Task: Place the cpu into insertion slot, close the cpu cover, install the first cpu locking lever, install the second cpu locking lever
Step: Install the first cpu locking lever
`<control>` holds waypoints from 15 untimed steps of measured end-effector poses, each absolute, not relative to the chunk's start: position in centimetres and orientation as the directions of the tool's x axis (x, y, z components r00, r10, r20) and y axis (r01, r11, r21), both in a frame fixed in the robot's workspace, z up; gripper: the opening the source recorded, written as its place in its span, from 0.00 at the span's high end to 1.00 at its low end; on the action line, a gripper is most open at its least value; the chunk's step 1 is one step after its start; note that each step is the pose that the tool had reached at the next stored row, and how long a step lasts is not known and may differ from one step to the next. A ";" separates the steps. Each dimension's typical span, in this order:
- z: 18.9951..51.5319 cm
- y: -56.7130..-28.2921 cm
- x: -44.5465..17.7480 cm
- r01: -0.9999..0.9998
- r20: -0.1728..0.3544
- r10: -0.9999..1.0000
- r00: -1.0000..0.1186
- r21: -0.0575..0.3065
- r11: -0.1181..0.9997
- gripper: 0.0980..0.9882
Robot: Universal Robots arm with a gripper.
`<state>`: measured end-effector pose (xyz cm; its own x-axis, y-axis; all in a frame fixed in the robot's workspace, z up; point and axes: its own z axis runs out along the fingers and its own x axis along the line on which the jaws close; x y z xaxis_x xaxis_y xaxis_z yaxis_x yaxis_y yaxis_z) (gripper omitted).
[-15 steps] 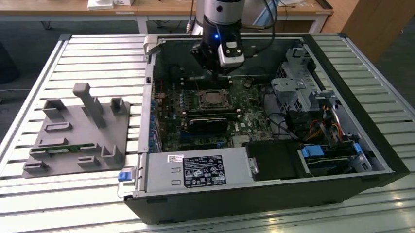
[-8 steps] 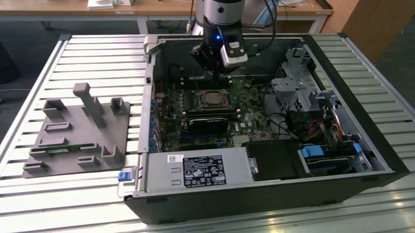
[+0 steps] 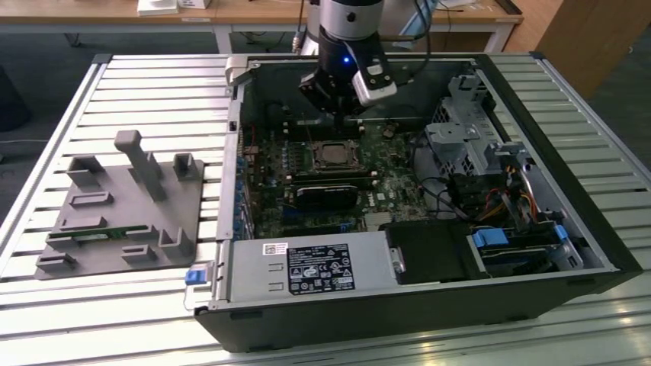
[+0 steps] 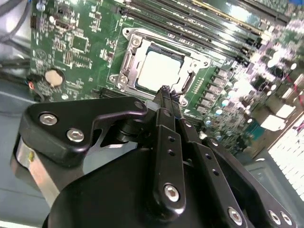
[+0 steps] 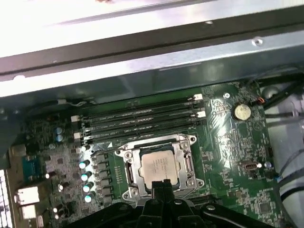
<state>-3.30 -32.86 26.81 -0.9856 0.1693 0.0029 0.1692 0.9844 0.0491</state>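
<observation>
The cpu (image 4: 159, 70) lies flat in the insertion slot (image 3: 331, 156) on the green board, its silver face up; it is also the pale square cpu (image 5: 159, 166) in the first wrist view. The cpu cover (image 4: 129, 56) is down around it as a silver frame, the chip showing through the window of the cover (image 5: 132, 167). A thin metal lever (image 4: 187, 81) lies along one side of the frame. My gripper (image 3: 341, 126) hangs just above the slot's far edge, holding nothing. In both wrist views its black fingertips (image 4: 166, 90) (image 5: 159, 184) are pressed together, shut, close to the cover's rim.
The open computer case holds a black rectangular block (image 3: 325, 191) just nearer than the slot, a power supply (image 3: 305, 268) in front and a drive cage (image 3: 478, 145) on the exterior view's right. Memory slots (image 5: 137, 121) and a coin battery (image 5: 241, 111) flank the socket. A grey fixture plate (image 3: 122, 206) lies outside.
</observation>
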 end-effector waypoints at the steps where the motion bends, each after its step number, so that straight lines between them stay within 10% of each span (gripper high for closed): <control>1: 26.8 -32.9 -3.3 0.151 0.003 0.152 -0.988 0.049 0.987 0.99; 15: 26.8 -32.9 -5.8 0.089 0.004 0.089 -0.996 0.055 0.994 0.99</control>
<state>-5.80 -32.86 26.75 -0.9960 0.0892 0.0036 0.0893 0.9945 0.0552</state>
